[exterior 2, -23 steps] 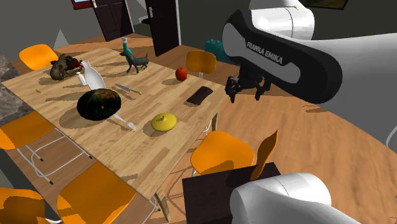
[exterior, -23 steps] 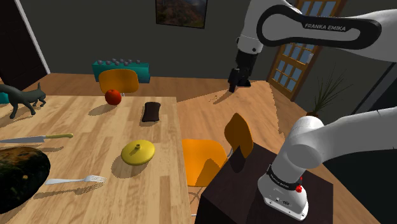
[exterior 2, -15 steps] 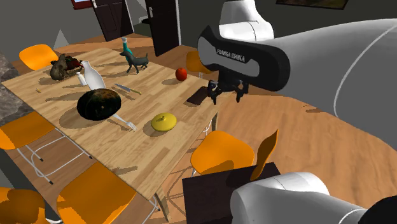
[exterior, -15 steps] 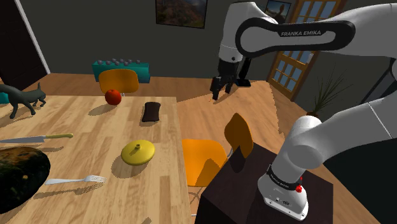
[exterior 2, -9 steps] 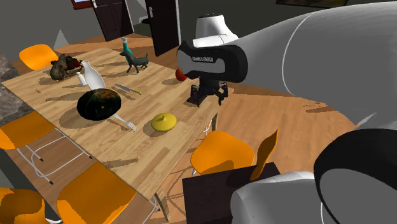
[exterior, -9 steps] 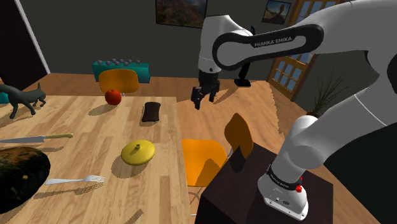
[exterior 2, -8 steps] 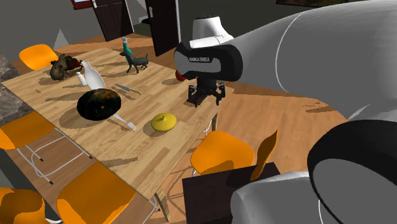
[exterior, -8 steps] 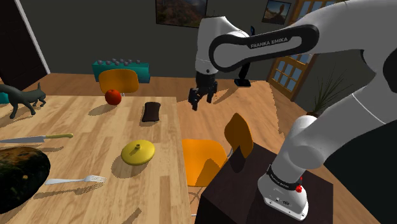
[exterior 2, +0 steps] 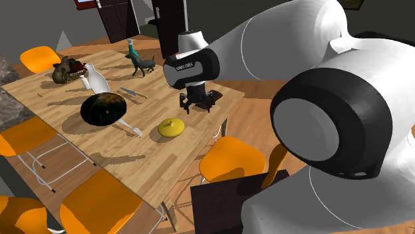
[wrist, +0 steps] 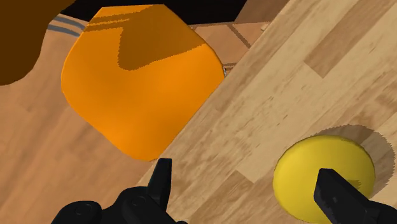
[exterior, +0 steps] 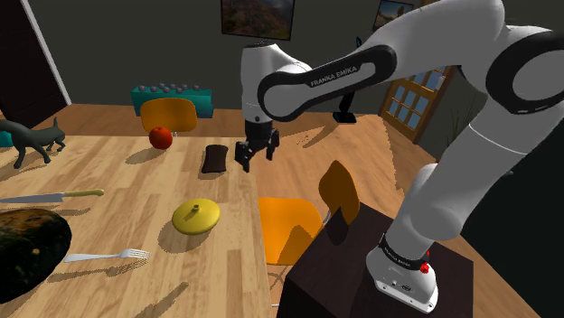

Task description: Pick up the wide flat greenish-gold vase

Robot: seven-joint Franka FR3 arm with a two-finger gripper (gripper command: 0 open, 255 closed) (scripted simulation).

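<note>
The arm (exterior: pixel 336 70) has swung in from above the floor; its fingers (wrist: pixel 163 182) now hang over the table (exterior: pixel 126 230) edge, spread wide and empty. The vase (wrist: pixel 321 179) lies below, close to one finger, so centring likely comes next.

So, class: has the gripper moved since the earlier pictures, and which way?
Yes. The gripper has swung toward the shoulder view's left, from near the glazed door to the table edge beside the dark block, nearer the yellow vase.
</note>
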